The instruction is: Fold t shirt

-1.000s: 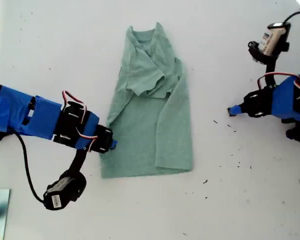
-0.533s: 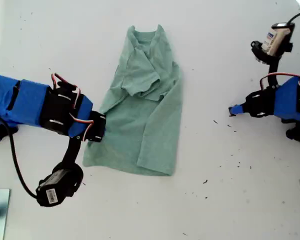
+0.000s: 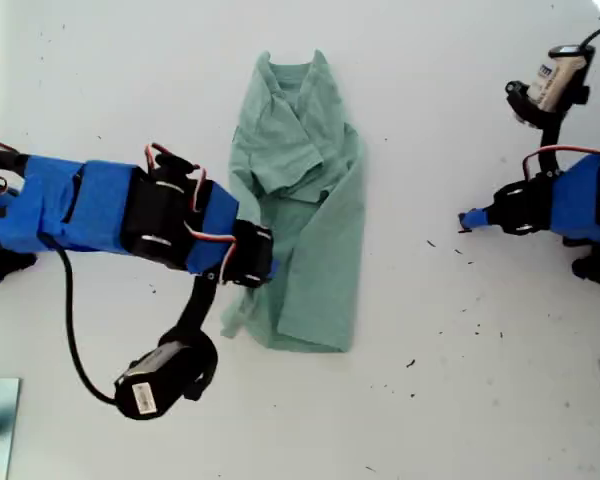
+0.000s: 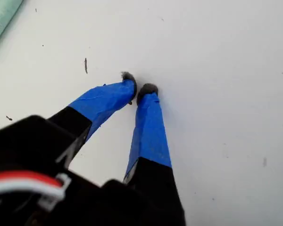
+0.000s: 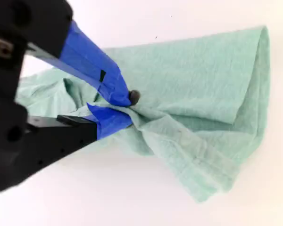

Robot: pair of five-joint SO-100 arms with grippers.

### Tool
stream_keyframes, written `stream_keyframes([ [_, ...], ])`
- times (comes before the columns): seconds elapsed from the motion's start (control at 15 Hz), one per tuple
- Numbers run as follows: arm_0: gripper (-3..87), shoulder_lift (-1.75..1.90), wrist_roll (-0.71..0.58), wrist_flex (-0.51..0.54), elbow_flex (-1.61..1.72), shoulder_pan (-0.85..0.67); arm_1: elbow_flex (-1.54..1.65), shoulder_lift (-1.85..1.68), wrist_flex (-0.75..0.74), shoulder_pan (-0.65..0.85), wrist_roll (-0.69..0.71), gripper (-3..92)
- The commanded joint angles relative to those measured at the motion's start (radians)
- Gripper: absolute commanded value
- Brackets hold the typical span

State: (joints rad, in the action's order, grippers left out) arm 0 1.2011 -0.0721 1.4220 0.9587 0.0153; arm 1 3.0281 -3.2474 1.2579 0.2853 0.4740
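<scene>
- Our second gripper [image 3: 265, 265] reaches in from the exterior view's left, arm stretched low across the worktop [image 3: 460, 400], jaws pinched on a bunched fold of the t shirt [image 3: 310, 230].
- Our first gripper [image 3: 467, 221] sits near the worktop's edge at the exterior view's right, fingertips [image 4: 128, 77] nearly touching, holding nothing, just above bare surface.
- The t shirt lies mid-worktop, collar toward the far edge.
- Since half a second ago, our second gripper has carried the hem corner inward, narrowing the shirt's lower part.
</scene>
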Motion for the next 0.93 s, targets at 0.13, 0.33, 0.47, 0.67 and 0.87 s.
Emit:
stream_keyframes([
  [0.13,4.9,-0.021,-0.064,-0.321,-0.077,0.028,-0.003,-0.002,0.002,0.009,0.005,4.6],
  [0.33,25.0,-0.147,-0.117,-0.443,-0.08,0.011,-0.003,-0.002,0.0,0.008,0.003,4.6],
  [0.47,27.8,-0.261,-0.126,-0.505,-0.086,0.002,-0.003,-0.002,0.0,0.006,0.003,4.6],
  [0.67,29.0,-0.29,-0.167,-0.572,-0.092,0.003,-0.003,-0.003,0.0,0.005,0.002,4.6],
  [0.87,27.2,0.017,-0.219,-0.457,-0.052,-0.014,-0.003,-0.005,0.005,0.002,-0.003,4.6],
])
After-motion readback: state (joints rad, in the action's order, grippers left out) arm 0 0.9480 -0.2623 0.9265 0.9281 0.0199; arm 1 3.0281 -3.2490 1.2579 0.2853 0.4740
